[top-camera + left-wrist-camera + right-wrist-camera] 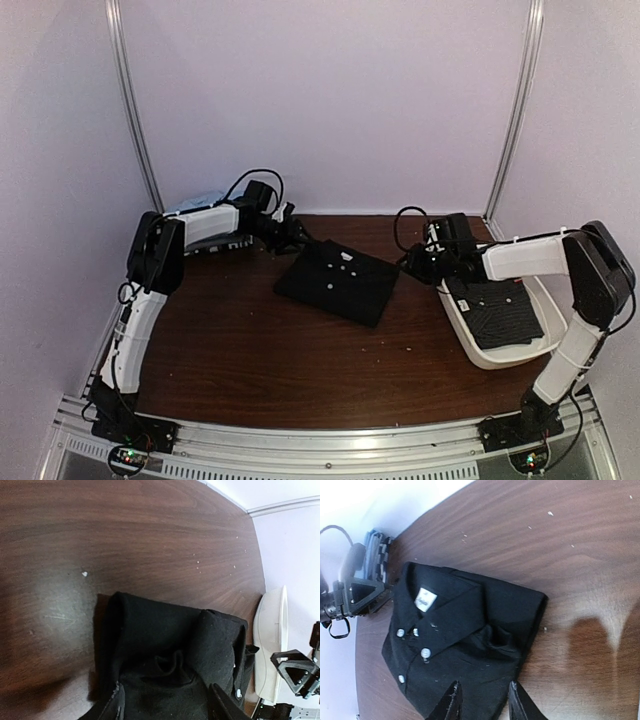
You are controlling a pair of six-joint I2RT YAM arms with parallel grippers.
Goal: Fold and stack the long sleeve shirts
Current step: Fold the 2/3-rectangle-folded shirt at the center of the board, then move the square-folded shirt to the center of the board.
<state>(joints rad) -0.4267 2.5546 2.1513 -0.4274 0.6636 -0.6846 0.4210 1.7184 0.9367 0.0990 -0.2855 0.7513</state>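
Observation:
A plain black long sleeve shirt with small white buttons lies folded on the middle of the brown table, collar toward the back. My left gripper is at its far left corner. In the left wrist view it is open, with the black cloth bunched between the fingers. My right gripper is at the shirt's right edge. In the right wrist view it is open over the shirt's edge. A second dark shirt with fine pale stripes lies folded in a white tray.
The white tray stands at the right side of the table, under my right arm; its rim shows in the left wrist view. A striped pale cloth lies at the back left behind my left arm. Walls close the back and sides.

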